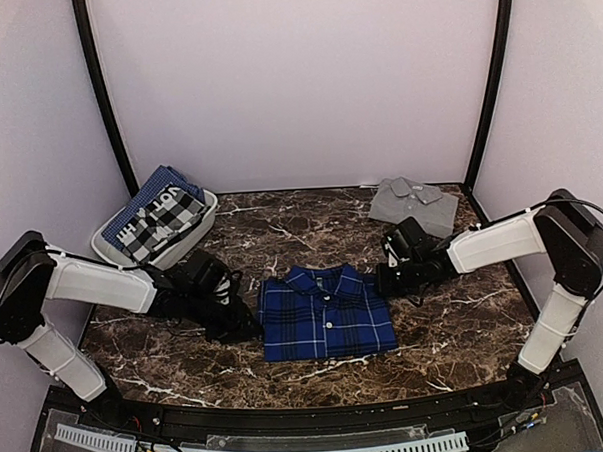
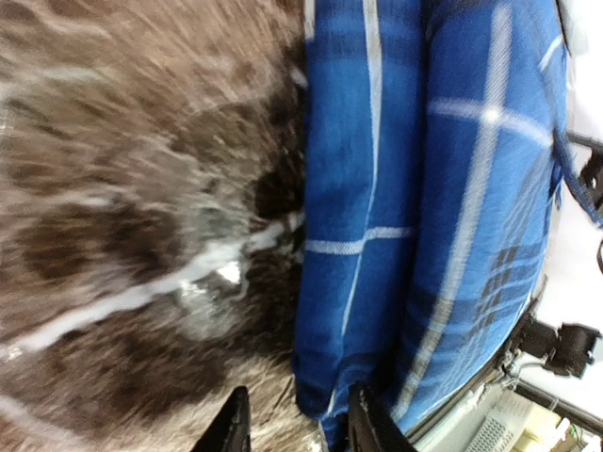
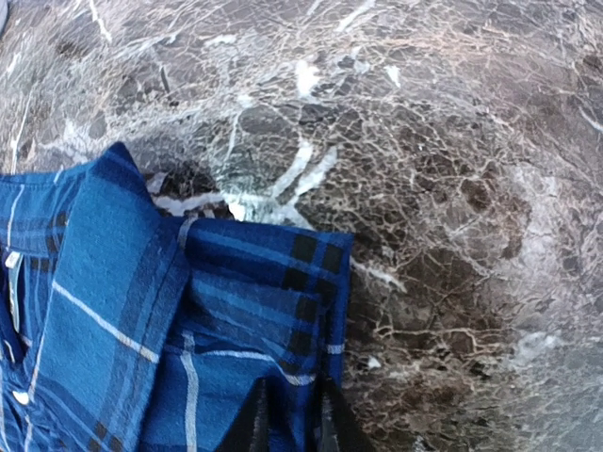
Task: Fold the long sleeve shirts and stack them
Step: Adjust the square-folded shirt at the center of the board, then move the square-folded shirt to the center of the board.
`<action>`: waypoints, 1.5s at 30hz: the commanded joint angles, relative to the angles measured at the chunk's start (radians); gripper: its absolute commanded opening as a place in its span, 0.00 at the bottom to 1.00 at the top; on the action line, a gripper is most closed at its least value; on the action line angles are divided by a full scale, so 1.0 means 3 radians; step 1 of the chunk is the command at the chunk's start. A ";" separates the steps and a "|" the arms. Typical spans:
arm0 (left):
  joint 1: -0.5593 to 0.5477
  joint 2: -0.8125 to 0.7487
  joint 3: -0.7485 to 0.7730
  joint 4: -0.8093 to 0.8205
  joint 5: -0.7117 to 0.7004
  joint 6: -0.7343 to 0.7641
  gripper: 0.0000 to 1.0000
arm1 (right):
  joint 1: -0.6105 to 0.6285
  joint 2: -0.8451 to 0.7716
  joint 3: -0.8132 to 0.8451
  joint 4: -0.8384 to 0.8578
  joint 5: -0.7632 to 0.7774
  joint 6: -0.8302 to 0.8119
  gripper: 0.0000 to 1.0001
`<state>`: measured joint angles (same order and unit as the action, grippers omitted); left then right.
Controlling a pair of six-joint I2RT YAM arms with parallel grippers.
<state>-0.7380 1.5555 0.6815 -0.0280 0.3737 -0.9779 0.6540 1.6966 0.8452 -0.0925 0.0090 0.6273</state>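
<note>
1. Plaid shirt (image 1: 325,311): royal-blue and black with white lines, collared. It lies folded in a neat rectangle with the button placket up, at the middle of the marble table (image 1: 466,319), between the two grippers.
2. Grey shirt (image 1: 413,203): plain and collared, folded flat at the far right corner of the table. It is well apart from the plaid shirt and not stacked with it.
3. Left gripper (image 2: 300,428): low at the plaid shirt's left edge. Its fingers (image 2: 231,426) are parted, and the corner of the cloth shows in the gap between them.
4. Right gripper (image 3: 290,424): low at the shirt's upper right corner. Its fingers (image 3: 254,422) stand close together with a narrow slit between them and blue cloth showing there. Whether they pinch the cloth cannot be told.
5. Bin (image 1: 209,212): pale and shallow, at the far left of the table. It holds folded cloths (image 1: 161,212), one blue check and one black-and-white check.
</note>
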 commanded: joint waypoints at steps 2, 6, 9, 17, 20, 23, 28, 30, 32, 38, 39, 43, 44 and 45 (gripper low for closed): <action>-0.0005 -0.0555 0.0366 -0.0909 -0.0767 0.0333 0.36 | -0.0012 -0.0216 0.0083 -0.0238 0.0091 -0.0050 0.26; -0.0029 -0.0660 0.0620 -0.0850 -0.0740 0.0464 0.36 | -0.0012 -0.0381 0.0129 -0.0400 0.0226 -0.0104 0.36; -0.0080 -0.0475 0.0740 -0.0616 -0.0610 0.0484 0.34 | -0.0017 -0.0474 0.0159 -0.0491 0.0312 -0.0129 0.40; -0.0244 0.0419 0.1253 0.0280 -0.0178 0.0371 0.29 | -0.0014 -0.0580 0.0164 -0.0563 0.0232 -0.0122 0.40; -0.0258 0.0643 0.1229 0.0545 -0.0003 0.0240 0.27 | -0.0012 -0.0595 0.0159 -0.0607 0.0221 -0.0127 0.40; -0.0275 0.0870 0.1104 0.0789 0.0134 0.0107 0.26 | -0.0012 -0.0612 0.0157 -0.0632 0.0238 -0.0144 0.41; -0.0272 0.1058 0.0866 0.0902 0.0069 -0.0013 0.23 | -0.0013 -0.0596 0.0205 -0.0638 0.0250 -0.0163 0.42; -0.0264 0.1046 0.0804 0.0738 -0.0042 0.0010 0.23 | -0.0010 -0.0579 0.0231 -0.0642 0.0244 -0.0166 0.42; -0.0249 0.0997 0.0727 0.0583 -0.0166 0.0054 0.22 | -0.0012 -0.0573 0.0261 -0.0652 0.0254 -0.0184 0.42; -0.0032 0.0612 0.0246 0.0307 -0.0374 0.0245 0.22 | -0.0015 -0.0524 0.0365 -0.0670 0.0282 -0.0221 0.43; 0.0013 0.0487 0.0186 0.0274 -0.0380 0.0311 0.22 | -0.0017 -0.0507 0.0378 -0.0658 0.0287 -0.0228 0.44; 0.0313 0.0115 -0.0155 0.0072 -0.0332 0.0662 0.21 | -0.0021 -0.0416 0.0441 -0.0624 0.0268 -0.0239 0.44; 0.0420 0.0063 -0.0229 -0.0033 -0.0308 0.0731 0.21 | -0.0022 -0.0385 0.0464 -0.0615 0.0262 -0.0243 0.44; 0.0471 -0.0018 -0.0258 -0.0085 -0.0303 0.0862 0.21 | -0.0022 -0.0356 0.0483 -0.0606 0.0251 -0.0244 0.44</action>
<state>-0.6678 1.6165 0.6804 0.1390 0.3214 -0.8623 0.6533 1.5528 0.9512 -0.2974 0.0792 0.5682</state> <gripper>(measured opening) 0.213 0.437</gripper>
